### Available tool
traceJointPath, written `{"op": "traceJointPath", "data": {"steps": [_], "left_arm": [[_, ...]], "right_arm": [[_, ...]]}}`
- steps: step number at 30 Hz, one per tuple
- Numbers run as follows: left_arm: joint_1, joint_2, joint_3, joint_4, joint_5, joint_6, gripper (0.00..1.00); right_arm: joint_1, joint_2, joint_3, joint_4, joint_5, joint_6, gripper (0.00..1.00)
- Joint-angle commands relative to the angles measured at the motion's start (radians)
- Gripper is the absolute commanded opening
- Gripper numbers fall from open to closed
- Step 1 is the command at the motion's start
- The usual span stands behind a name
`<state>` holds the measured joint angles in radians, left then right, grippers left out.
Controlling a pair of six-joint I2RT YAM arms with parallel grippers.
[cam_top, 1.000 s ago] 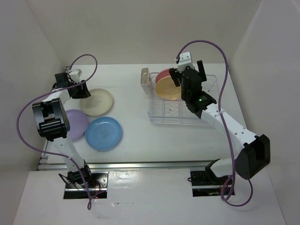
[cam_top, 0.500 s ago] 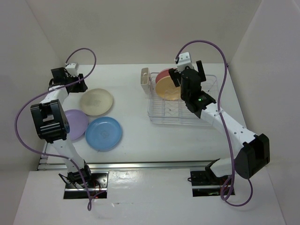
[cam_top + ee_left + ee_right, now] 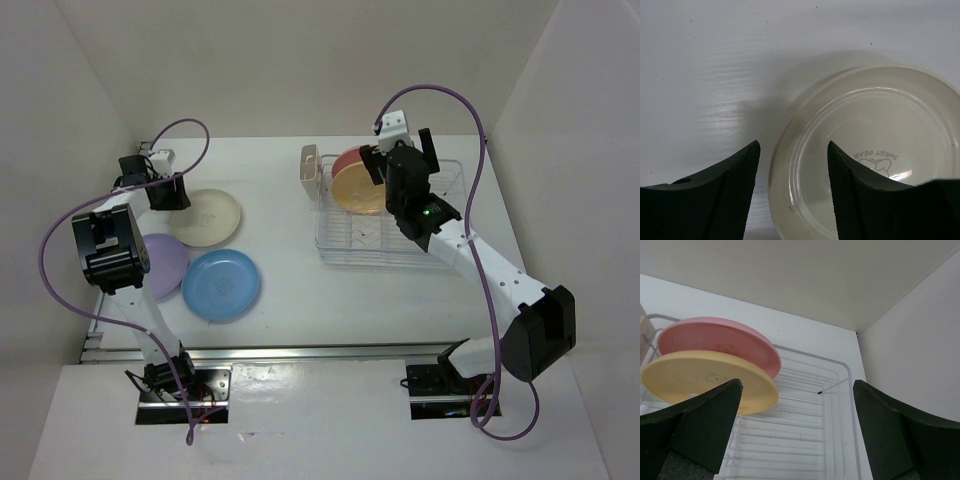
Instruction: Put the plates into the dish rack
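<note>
The cream plate lies flat on the table at the left, with the lavender plate and the blue plate in front of it. My left gripper hangs open over the cream plate's left rim. In the left wrist view the cream plate shows its rim between the fingers of the left gripper, untouched. The pink plate and orange-yellow plate stand on edge in the dish rack. My right gripper is open and empty above the dish rack, next to the orange-yellow plate and pink plate.
A small beige cutlery holder hangs on the rack's left end. White walls close in the table at the back and on both sides. The left arm's purple cable loops above the gripper.
My left gripper swung away to the back left, then came back to the cream plate's left rim. The right arm and all plates stayed still.
</note>
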<state>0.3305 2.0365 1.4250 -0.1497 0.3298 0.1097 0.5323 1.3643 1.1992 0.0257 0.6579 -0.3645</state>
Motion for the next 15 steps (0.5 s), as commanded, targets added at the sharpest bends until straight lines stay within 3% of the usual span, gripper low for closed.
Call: {"op": "traceJointPath", "data": {"steps": [1,9,12,14,15], "left_arm": [[0.005,0.042,0.008,0.004,0.029,0.024,0.63],[0.005,0.073,0.017,-0.014,0.055,0.035,0.61],[0.005,0.091,0.037,-0.025,0.099,0.035,0.42],[0.005,0.102,0.063,-0.062,0.109,0.035,0.21],[0.005,0.102,0.074,-0.062,0.109,0.035,0.16]], "right_arm": [[0.008,0.001,0.048,0.013,0.000,0.007,1.00],[0.008,0.001,0.057,0.003,0.000,0.007,1.00],[0.008,0.010,0.057,0.003,0.000,0.007,1.00],[0.008,0.010,0.066,0.003,0.000,0.016,1.00],[0.008,0.010,0.066,0.003,0.000,0.016,1.00]]}}
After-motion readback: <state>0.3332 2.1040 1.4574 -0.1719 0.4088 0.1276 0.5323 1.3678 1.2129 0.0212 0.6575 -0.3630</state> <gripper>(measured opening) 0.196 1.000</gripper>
